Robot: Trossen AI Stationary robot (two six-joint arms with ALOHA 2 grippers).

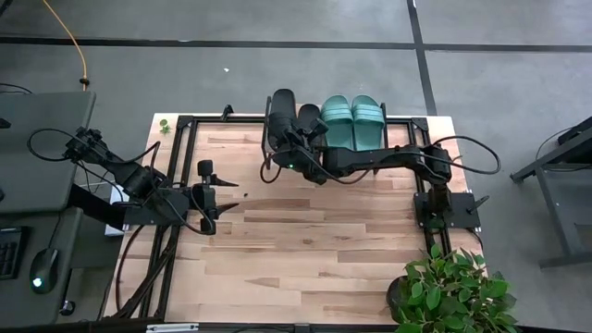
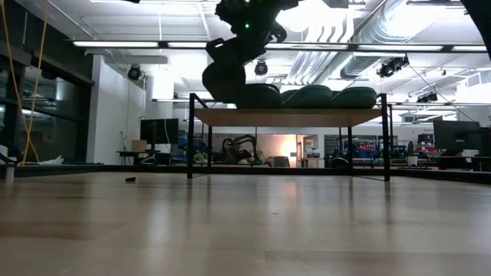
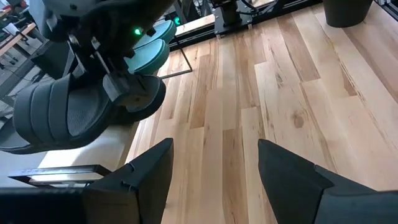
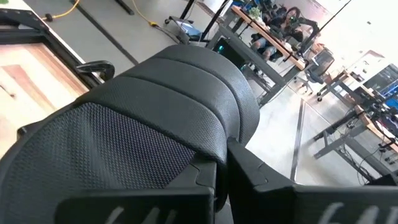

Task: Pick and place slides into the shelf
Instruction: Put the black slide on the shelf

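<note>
The right end effector [image 1: 292, 146] pinches a black slide [image 1: 280, 109] over the shelf [image 2: 288, 116] (beside three already-placed slides). Releasing it tilted risks it toppling off. The left end effector [image 1: 220, 192] waits spread above the desk [image 1: 305, 250].

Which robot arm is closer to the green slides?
The right. The right gripper holds a black slide at the shelf, just beside the green slides; the left gripper waits mid-table, well away.

The right arm stretches out level, its pincer [image 1: 289, 148] clamped shut on a load. The left arm waits bent, its pincer [image 1: 215, 197] spread apart.
</note>
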